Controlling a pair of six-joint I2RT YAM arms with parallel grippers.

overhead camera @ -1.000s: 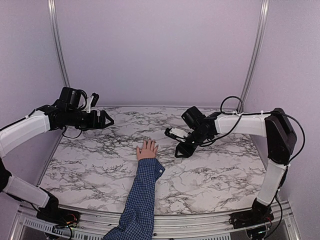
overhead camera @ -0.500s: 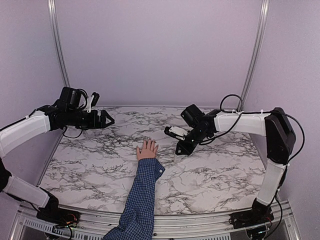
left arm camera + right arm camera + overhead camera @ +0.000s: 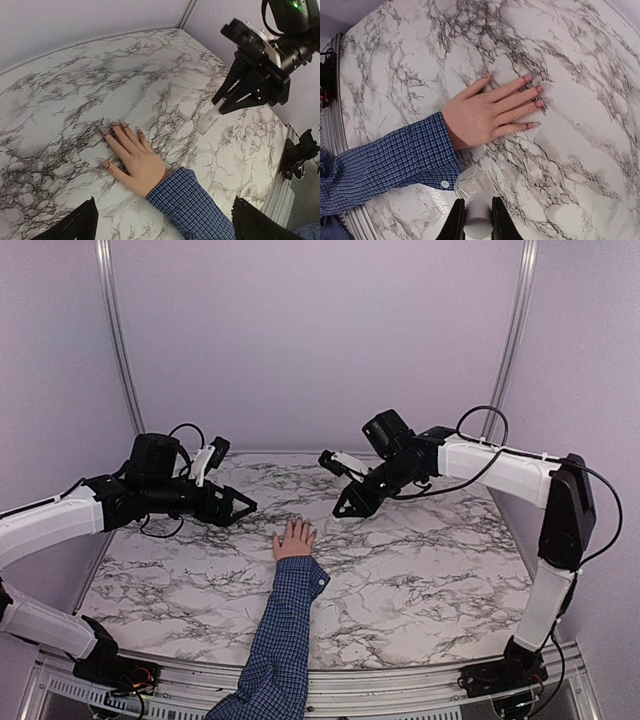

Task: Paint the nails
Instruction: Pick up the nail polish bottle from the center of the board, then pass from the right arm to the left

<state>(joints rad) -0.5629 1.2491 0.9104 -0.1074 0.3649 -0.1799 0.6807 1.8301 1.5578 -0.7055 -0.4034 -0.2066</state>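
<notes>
A white marble desk (image 3: 430, 580) with black veins fills the floor between pale purple walls (image 3: 320, 340). A small light-skinned person's hand (image 3: 480, 112) lies flat near the middle of the desk, with its fingers spread and pointing at the back wall. Its tiny pinkish nails (image 3: 540, 89) rest on the marble. The arm in a blue checked shirt sleeve (image 3: 385, 160) comes in over the near edge, where a metal rail (image 3: 400, 680) runs. There is bare marble all around the fingers. The left hand (image 3: 243, 508) of the robot hangs above the desk to the left of the fingers, apart from them, with its jaws wide open. The right hand (image 3: 345, 506) hangs in the air past the fingers and to their right, not touching them. It is closed on a small clear and white tube (image 3: 472, 185) that points down at the desk.
</notes>
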